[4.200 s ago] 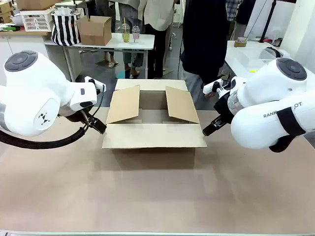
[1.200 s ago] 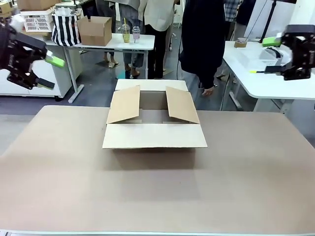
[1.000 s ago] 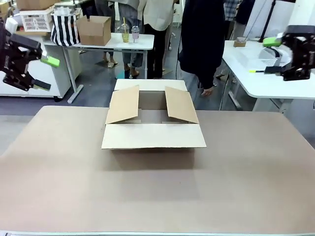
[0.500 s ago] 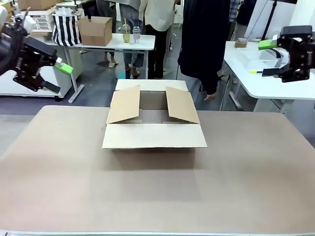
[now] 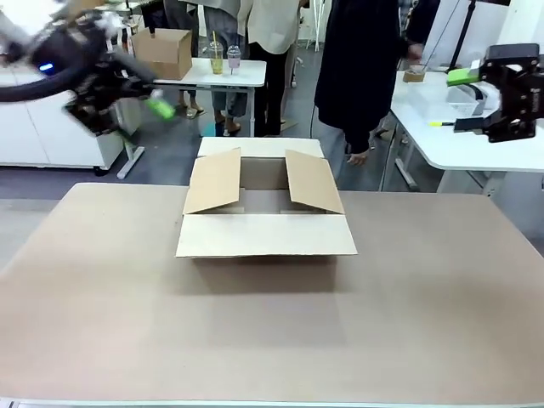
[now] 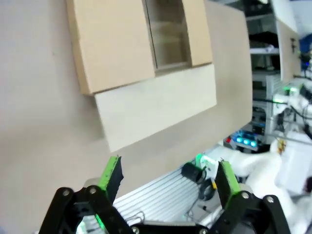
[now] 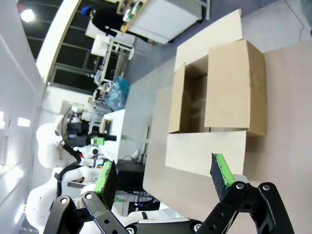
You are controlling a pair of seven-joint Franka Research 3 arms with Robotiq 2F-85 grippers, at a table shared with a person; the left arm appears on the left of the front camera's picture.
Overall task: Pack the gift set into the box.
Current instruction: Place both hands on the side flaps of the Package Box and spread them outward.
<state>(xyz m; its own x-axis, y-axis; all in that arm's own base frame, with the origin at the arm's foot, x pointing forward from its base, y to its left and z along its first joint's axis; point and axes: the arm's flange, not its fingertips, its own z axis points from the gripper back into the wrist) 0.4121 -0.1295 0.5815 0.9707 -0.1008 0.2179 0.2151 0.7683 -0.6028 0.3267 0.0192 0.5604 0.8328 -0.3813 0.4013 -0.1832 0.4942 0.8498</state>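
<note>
The box [image 5: 265, 235] sits on the tan table [image 5: 255, 340] toward its far edge, its flaps open. The left gripper [image 5: 140, 119], blurred, hangs high at far left with its fingers wide. The right gripper [image 5: 455, 99] hangs high at far right, equally spread. A person in dark clothes [image 5: 357, 59] stands beyond, near a white side table [image 5: 246, 75].

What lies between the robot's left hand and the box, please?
Nothing: in the front view the left hand hangs open in the air, up and left of the box, and the table below that stretch is bare.
</note>
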